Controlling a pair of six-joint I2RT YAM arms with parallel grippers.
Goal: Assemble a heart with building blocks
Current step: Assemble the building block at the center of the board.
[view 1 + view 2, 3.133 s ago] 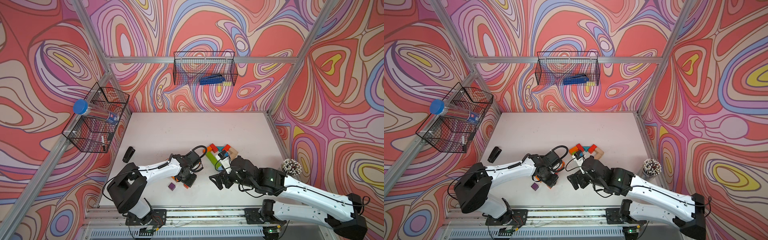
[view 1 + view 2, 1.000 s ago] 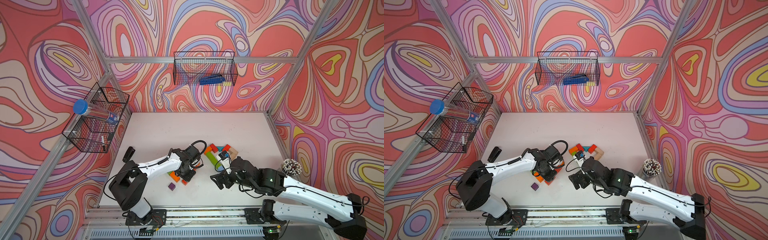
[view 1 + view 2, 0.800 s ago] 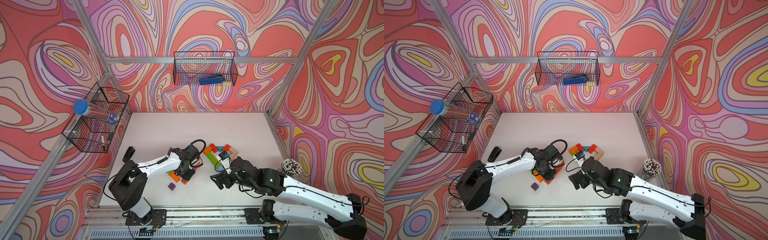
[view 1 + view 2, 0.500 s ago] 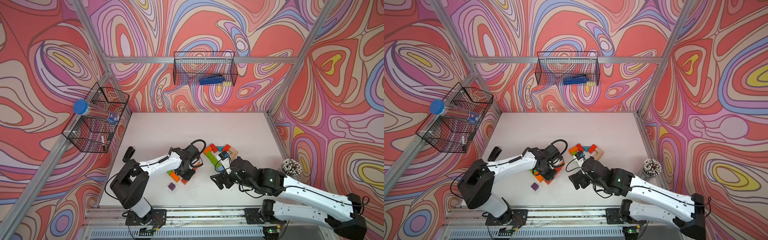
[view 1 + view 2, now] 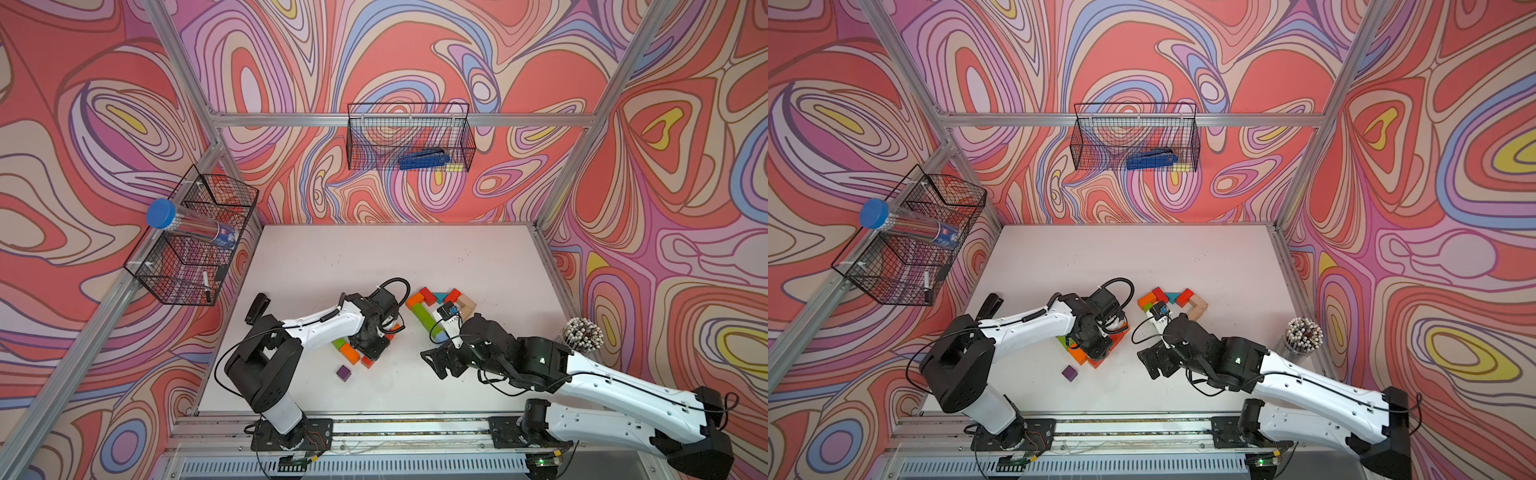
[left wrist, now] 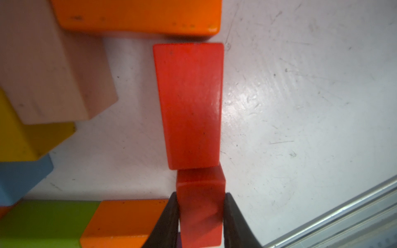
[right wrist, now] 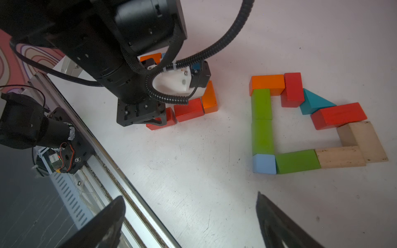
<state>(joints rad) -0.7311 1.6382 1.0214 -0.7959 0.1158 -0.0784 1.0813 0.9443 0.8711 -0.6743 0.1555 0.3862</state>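
A small red wooden cube (image 6: 200, 193) is being pinched by the left gripper (image 6: 200, 216) on the white table (image 6: 300, 107), end-on against a longer red wooden brick (image 6: 190, 105). In a top view it is being seen at 8 o'clock from the partly built outline of coloured wooden blocks (image 5: 424, 316). The right gripper (image 7: 190, 199) is being held spread and empty.

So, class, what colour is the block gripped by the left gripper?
Red block, clearest in the left wrist view.

Bare table (image 7: 193, 161) lies open between loose blocks (image 7: 189, 109) and heart outline (image 7: 262, 103).

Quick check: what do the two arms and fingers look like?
The left arm and right arm have white shells and black joints. A black corrugated cable loops over the left wrist; a green light marks the right. Fingers are black.
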